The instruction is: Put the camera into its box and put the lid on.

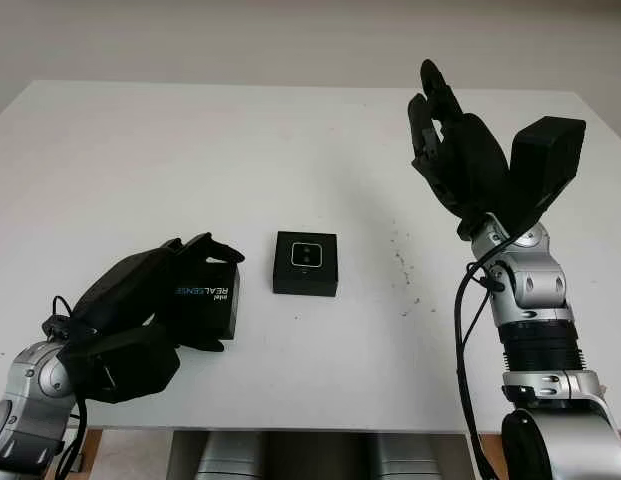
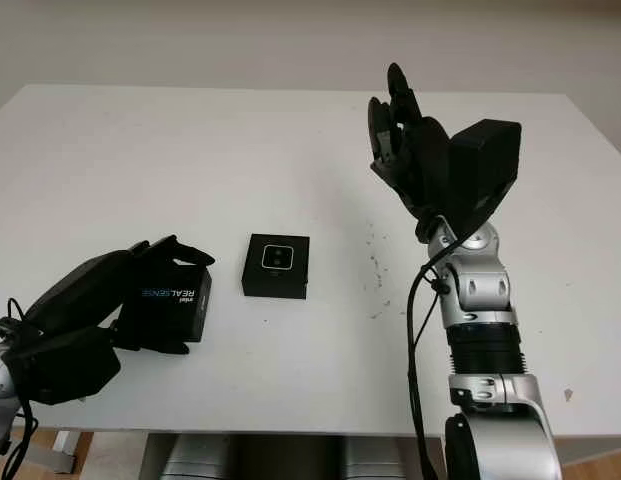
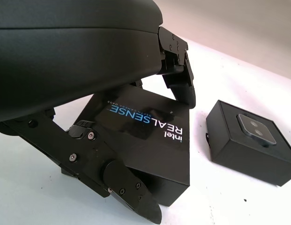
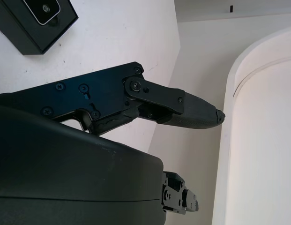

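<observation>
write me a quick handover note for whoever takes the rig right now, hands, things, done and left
Left hand: fingers around the lid printed REALSENSE, which sits on the table left of the box.
Right hand: open, raised above the table's right side, holding nothing.
Box: open at table centre, camera already seated inside.
Done: camera in box.
Left: lift the lid, set it over the box and press it on.
</observation>
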